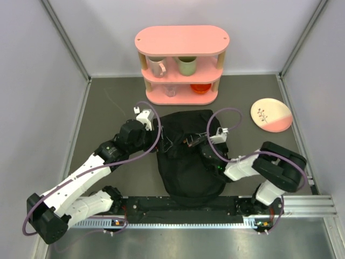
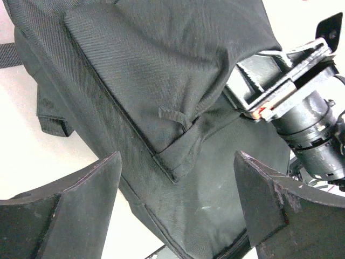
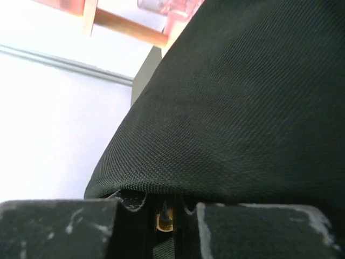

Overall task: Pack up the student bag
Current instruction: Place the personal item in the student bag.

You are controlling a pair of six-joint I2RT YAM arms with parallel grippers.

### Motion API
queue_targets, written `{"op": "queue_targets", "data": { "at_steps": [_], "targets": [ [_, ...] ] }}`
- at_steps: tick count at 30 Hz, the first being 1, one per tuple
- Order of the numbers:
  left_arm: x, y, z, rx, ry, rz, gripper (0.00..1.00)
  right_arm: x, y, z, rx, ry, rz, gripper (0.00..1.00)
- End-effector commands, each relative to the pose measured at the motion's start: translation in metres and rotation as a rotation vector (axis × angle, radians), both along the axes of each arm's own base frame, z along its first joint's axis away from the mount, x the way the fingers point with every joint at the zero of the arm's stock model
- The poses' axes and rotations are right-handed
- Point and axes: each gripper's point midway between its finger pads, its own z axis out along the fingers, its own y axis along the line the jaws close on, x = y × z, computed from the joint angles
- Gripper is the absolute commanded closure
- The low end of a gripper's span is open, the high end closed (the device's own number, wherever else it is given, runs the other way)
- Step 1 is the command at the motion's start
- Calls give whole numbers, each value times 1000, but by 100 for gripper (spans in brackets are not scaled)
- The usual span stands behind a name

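Note:
The student bag [image 1: 188, 167], a floppy black backpack, lies in the middle of the table just in front of the pink shelf. My left gripper [image 1: 156, 134] is at the bag's upper left edge. In the left wrist view it [image 2: 178, 162] is open wide, with the bag's fabric [image 2: 161, 70] and a small loop behind the gap. My right gripper [image 1: 190, 141] is on the bag's top. In the right wrist view it [image 3: 156, 208] is closed to a narrow gap on dark fabric [image 3: 242, 108], with a brass zipper piece [image 3: 164, 218] in the gap.
A pink shelf [image 1: 181, 40] stands at the back with two mugs [image 1: 157, 66] [image 1: 187, 66], a clear glass [image 1: 170, 90] and a red bowl [image 1: 200, 87]. A pink and white plate [image 1: 271, 114] lies at the right. Grey walls close in both sides.

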Motion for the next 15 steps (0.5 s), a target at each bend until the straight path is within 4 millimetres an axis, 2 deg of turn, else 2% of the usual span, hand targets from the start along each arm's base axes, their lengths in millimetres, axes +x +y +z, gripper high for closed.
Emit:
{"op": "queue_targets", "data": {
  "at_steps": [1, 2, 4, 5, 7, 8, 10, 12, 13, 15],
  "targets": [
    [5, 2, 5, -10, -25, 26, 11, 8, 43, 34, 109, -91, 125, 91],
    [6, 3, 5, -5, -26, 27, 11, 5, 52, 34, 122, -89, 174, 82],
    [5, 4, 5, -6, -25, 30, 11, -1, 59, 24, 122, -62, 219, 71],
    [5, 4, 5, -4, -25, 30, 11, -4, 56, 14, 94, -35, 226, 69],
    [5, 6, 6, -5, -28, 34, 11, -12, 51, 10, 83, -8, 240, 63],
    [5, 7, 5, -4, -29, 37, 11, -18, 43, -5, 38, 33, 243, 62],
    [5, 7, 6, -8, -31, 37, 10, -25, 36, -1, 30, 41, 260, 56],
    [4, 7, 4, -7, -26, 33, 10, -33, 27, -16, -24, 90, 267, 51],
    [5, 6, 4, -7, -28, 32, 10, -36, 24, -9, -20, 85, 270, 51],
    [5, 5, 2, -6, -23, 29, 10, -39, 20, -12, -33, 101, 271, 53]
  ]
}}
